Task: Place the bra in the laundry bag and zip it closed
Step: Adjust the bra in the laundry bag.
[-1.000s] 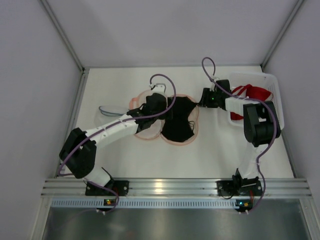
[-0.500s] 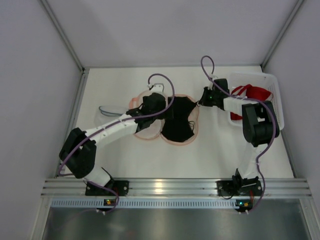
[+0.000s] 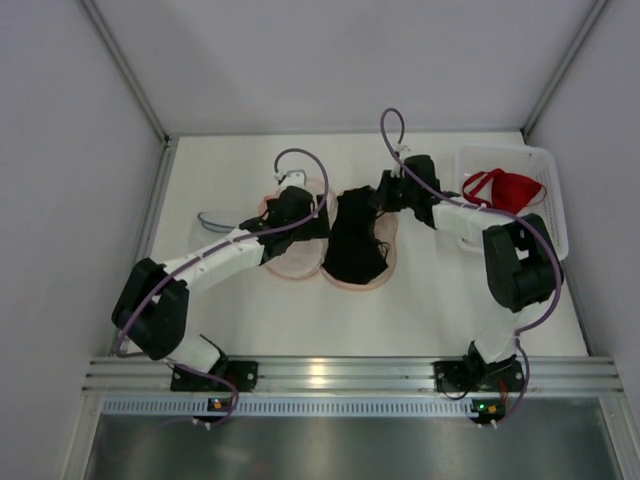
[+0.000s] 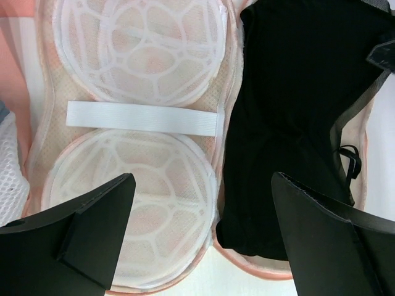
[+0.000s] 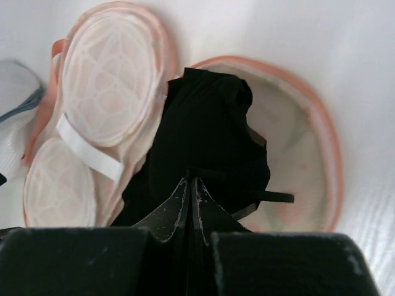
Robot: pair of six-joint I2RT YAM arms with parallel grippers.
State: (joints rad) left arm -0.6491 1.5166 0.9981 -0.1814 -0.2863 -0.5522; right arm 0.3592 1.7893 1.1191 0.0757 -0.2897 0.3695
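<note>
On the tabletop (image 3: pixel 250 165), seen from above, one pink-rimmed laundry bag (image 3: pixel 295 262) lies spread in two halves around the middle. One black bra (image 3: pixel 358 245) fills its right half. The left gripper (image 3: pixel 315 220) hangs over the left half with its jaws wide apart, holding nothing. The right gripper (image 3: pixel 380 203) reaches in at the far end of the bra. One white basket (image 3: pixel 500 150) stands by the right edge toward the far corner, with one red garment (image 3: pixel 505 188) in it. One pale mesh item (image 3: pixel 215 222) lies near the left edge.

In the left wrist view, the left gripper (image 4: pixel 202 179) is spread to its widest, both fingers (image 4: pixel 99 228) clear of the fabric below. Under it the laundry bag (image 4: pixel 46 123) shows two round white lattice domes, joined by one white elastic band (image 4: pixel 142 117). The bra (image 4: pixel 296 92) lies just beside them in the other half.

In the right wrist view, the right gripper (image 5: pixel 190 197) has its jaws pressed together, pinching a raised tent of the bra (image 5: pixel 210 135). The rest of the bra lies in the pink-edged half of the laundry bag (image 5: pixel 308 135). The elastic band (image 5: pixel 86 148) crosses the other half.
</note>
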